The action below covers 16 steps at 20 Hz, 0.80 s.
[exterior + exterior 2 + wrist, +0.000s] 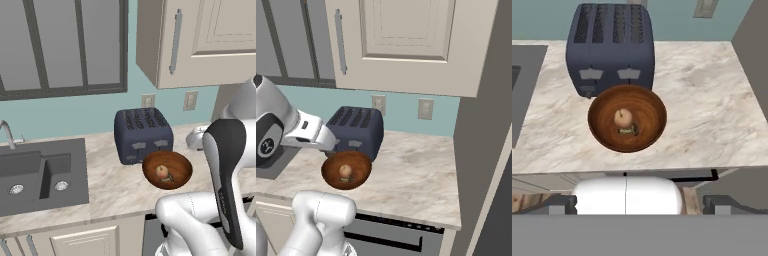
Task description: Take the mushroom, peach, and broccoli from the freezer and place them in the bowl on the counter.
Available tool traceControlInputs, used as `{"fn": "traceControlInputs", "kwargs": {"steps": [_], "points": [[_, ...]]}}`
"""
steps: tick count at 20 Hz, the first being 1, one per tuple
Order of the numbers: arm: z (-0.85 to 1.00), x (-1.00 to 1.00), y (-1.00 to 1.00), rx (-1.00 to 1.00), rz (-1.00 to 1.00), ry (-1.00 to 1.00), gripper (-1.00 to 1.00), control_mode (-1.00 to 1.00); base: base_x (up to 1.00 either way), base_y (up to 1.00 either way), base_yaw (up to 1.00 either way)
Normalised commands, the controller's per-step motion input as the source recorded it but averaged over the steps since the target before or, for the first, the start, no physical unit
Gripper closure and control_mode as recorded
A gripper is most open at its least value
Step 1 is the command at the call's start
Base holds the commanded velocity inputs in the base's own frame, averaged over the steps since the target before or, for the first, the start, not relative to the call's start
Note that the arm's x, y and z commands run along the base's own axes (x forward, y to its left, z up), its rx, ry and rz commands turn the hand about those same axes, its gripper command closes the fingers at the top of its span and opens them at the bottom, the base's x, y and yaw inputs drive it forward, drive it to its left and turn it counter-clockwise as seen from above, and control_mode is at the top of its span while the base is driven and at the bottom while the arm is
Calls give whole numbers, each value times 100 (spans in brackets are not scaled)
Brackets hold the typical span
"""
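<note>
Wide open and holding nothing, the claw hovers back from the surface. Ahead at twelve o'clock sits the bowl, with the mushroom and peach inside; the toaster stands just behind.

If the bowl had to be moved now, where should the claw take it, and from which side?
Probably the bowl's rim on the edge nearest the counter's front, coming from above: the wall is thin and upturned there. The toaster crowds the far rim, and two small items sit at the bowl's centre.
</note>
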Motion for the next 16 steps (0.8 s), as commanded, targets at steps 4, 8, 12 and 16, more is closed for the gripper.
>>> {"fn": "traceControlInputs", "kwargs": {"steps": [4,8,12,16], "points": [[12,-2,0,0,0,-2,-100,-100,0,0,0],[7,0,0,0,0,-1,-100,-100,0,0,0],[5,-1,0,0,0,0,-100,-100,0,0,0],[0,0,0,0,0,0,-100,100,-50,0,0]]}}
